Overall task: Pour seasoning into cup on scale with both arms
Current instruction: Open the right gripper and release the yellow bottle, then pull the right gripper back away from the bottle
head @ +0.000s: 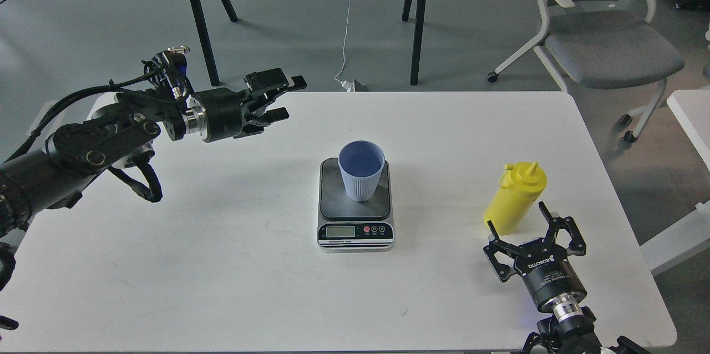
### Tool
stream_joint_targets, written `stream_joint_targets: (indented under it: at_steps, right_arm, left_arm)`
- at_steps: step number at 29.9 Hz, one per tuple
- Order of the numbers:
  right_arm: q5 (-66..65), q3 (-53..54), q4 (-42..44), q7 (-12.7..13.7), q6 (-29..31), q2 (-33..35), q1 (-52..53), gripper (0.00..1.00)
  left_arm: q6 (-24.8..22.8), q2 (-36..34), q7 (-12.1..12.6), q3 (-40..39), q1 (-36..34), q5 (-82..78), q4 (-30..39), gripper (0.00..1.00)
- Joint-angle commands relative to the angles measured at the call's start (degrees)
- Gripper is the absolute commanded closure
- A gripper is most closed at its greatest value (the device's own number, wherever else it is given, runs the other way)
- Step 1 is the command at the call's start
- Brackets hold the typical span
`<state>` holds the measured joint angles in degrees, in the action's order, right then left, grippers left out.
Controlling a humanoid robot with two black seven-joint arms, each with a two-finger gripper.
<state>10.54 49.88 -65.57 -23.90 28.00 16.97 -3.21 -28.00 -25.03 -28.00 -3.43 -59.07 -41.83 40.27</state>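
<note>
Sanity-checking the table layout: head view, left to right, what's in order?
Left end effector → scale with the cup standing on it → yellow seasoning bottle, with the right end effector just in front of it, fingers spread.

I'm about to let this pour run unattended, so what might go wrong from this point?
1. The yellow bottle stands just beyond the open fingers of the right gripper; a careless approach could tip it over.
2. The blue cup stands unheld on the scale, with the left gripper far off, so a nudge from the nozzle could topple it.
3. The cup's mouth is wide, but seasoning may still land on the scale's platform.
</note>
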Motion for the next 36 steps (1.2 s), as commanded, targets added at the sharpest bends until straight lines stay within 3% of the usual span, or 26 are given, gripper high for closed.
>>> stream_joint_targets:
  at_steps: [1, 21, 31, 36]
  right_arm:
    - [0.0, 0.0, -0.6, 0.1, 0.0, 0.1, -0.8, 0.01]
    - [-0.1, 3.4, -14.2, 0.2, 0.0, 10.1, -10.2, 0.01]
    - [0.9, 8.6, -19.1, -0.2, 0.0, 22.5, -14.7, 0.02]
    - [6.9, 9.9, -19.0, -0.2, 0.0, 33.0, -13.3, 0.01]
  left_arm:
    - [0.0, 0.2, 0.0, 0.0, 0.0, 0.0, -0.6, 0.01]
    - [0.1, 0.8, 0.0, -0.1, 0.4, 0.0, -0.7, 0.01]
    - [0.2, 1.5, 0.0, -0.4, 0.6, 0.2, -0.8, 0.01]
    - [0.1, 1.3, 0.0, -0.6, 0.7, 0.2, -0.8, 0.01]
